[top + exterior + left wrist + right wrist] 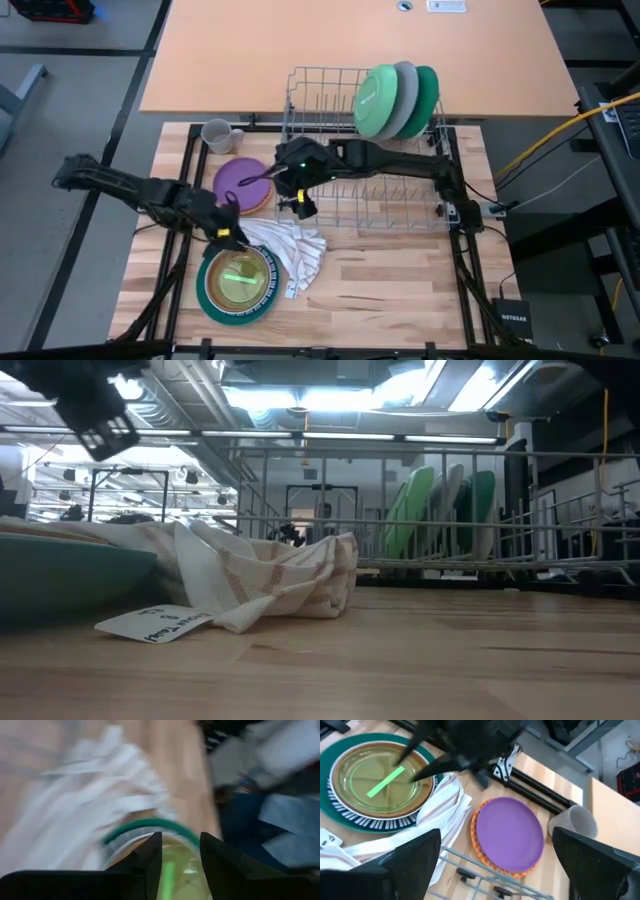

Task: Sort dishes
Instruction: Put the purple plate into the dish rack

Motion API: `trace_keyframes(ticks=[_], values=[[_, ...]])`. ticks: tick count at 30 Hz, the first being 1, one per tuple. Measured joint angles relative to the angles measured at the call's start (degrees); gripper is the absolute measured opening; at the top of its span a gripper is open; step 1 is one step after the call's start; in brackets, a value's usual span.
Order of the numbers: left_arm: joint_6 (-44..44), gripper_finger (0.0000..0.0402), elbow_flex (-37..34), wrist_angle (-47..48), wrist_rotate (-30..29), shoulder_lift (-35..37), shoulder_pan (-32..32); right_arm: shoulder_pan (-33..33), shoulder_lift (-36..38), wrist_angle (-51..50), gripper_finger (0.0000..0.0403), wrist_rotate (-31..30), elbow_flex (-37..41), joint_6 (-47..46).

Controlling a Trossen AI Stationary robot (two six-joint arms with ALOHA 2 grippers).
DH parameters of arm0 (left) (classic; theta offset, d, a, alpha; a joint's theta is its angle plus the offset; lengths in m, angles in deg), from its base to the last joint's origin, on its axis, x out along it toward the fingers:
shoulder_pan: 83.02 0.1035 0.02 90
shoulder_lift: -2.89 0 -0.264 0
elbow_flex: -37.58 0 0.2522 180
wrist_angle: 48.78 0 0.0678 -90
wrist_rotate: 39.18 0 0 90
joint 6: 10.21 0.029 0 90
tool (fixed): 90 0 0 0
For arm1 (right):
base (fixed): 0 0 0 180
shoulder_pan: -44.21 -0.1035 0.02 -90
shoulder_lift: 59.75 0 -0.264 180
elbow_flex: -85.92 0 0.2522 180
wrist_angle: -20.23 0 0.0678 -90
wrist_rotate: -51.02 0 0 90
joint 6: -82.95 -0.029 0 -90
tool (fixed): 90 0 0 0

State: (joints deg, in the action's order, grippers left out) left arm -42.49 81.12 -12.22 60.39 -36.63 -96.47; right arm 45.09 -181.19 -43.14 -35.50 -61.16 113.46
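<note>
At the near edge the bowl [238, 277] is well below the moving left gripper [228, 232], jaws partly apart, while beyond the cloth [290, 250] the right gripper [296, 205] is held wide above the purple plate [240, 180], the rack [330, 150] behind already holding three plates [398, 100].

Butcher-block table [400, 270] in light wood, dark frame rails along edges. Beyond its far edge, larger tan desk [300, 50]. Grey floor [80, 120] left of table; yellow cable [540, 140] and black box [512, 316] right of table. Ceiling [330, 390] with exposed ducts, bright strip lights. Doorway [310, 510] in far wall.
</note>
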Motion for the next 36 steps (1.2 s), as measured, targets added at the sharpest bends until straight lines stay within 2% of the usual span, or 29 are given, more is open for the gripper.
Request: trace_keyframes(ticks=[5,9,11,20,26,36], values=[[-0.64,0.0123,0.00,16.45,-18.57,7.43,0.06,-0.11,-2.05,-1.40,0.0385,-0.03,0.00,-0.02],[4.04,0.0123,-0.20,21.17,-25.69,8.25,0.11,-0.15,-2.30,-3.20,0.0385,-0.04,0.00,-0.04],[7.26,0.0123,-0.95,21.19,-26.85,7.81,0.11,-0.15,-2.30,-3.48,0.0385,-0.04,0.00,-0.17],[5.91,0.0123,-5.68,17.97,-31.65,0.01,0.11,-0.17,-1.81,-11.03,0.0385,-0.04,0.00,-3.56],[5.73,0.0123,-5.84,17.16,-39.09,-6.97,0.85,-0.17,-0.98,-18.75,0.0385,-1.08,0.00,-5.42],[7.66,0.0123,-5.84,14.32,-39.37,-15.74,3.12,-0.17,-0.60,-27.14,0.0385,-3.51,-0.02,-6.21]])
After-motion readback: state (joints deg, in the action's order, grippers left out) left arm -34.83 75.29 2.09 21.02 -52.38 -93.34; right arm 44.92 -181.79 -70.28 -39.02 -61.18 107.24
